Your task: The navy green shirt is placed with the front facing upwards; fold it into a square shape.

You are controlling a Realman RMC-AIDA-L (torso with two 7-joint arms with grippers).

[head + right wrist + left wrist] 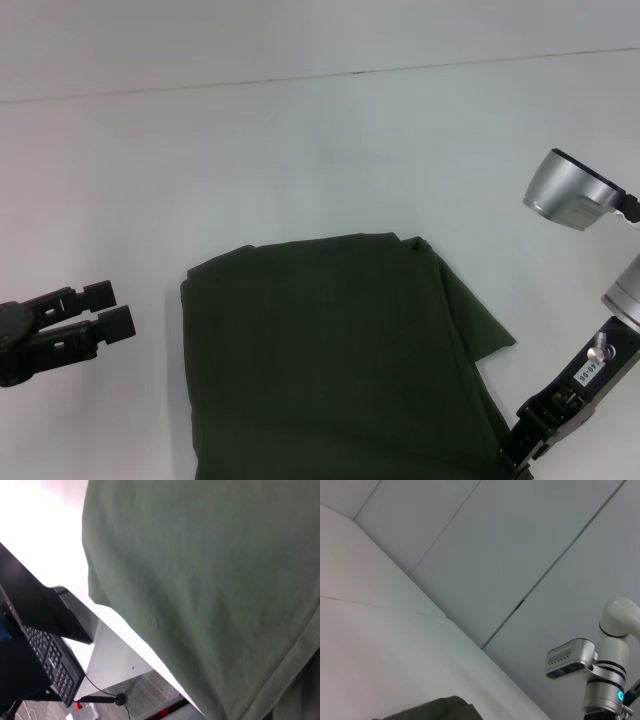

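At the near edge of the white counter (320, 150), the right gripper (522, 452) reaches down beside the near right corner of the navy green shirt (330, 360); whether its jaws are apart or together cannot be told, and no grip on the cloth shows. The shirt lies centre-near on the counter, already gathered into a rough rectangle with its plain side up and no lettering in sight. One triangular flap juts out on its right side, and a small pucker marks the far right corner. The right wrist view shows soft, matte green knit with a stitched hem, draping past the counter's edge above a black keyboard (52, 662) on a lower stand. To the left, well apart from the shirt, the left gripper (112, 312) hovers with jaws fully open, holding nothing. The fold appears largely made; the next move likely calls for tucking the stray flap and squaring the edges. Beyond, the counter runs bare and smooth toward a pale wall.
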